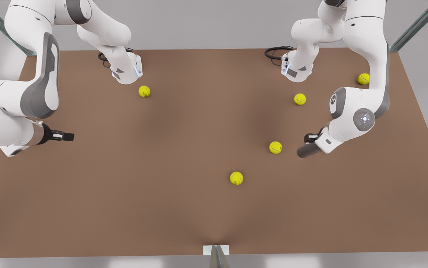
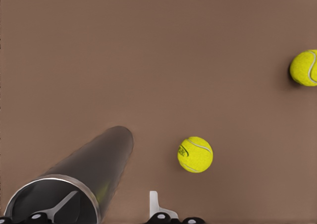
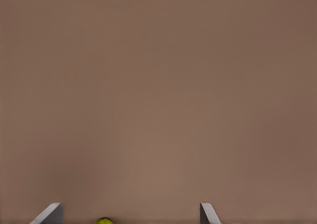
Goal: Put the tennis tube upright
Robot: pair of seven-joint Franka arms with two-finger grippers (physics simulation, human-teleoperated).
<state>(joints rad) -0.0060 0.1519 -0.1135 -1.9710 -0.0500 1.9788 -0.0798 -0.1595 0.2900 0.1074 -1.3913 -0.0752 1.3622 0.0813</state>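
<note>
The tennis tube (image 1: 308,150) is a dark grey cylinder lying at a slant on the brown table at the front view's right. In the left wrist view the tennis tube (image 2: 84,169) shows its silvery-rimmed open end close to the camera. My left gripper (image 1: 313,138) is at that end. It stands open, with one finger (image 2: 63,205) inside the mouth and the other finger (image 2: 154,202) outside, well off the wall. My right gripper (image 1: 65,136) waits at the front view's left, open over bare table, its fingertips (image 3: 208,213) wide apart.
Several yellow tennis balls lie about the table: one (image 1: 275,147) just beside the tube's far end, one (image 1: 236,178) nearer the front edge, others (image 1: 299,99) (image 1: 363,79) behind the left arm, and one (image 1: 144,91) at the back left. The two arm bases stand at the table's back.
</note>
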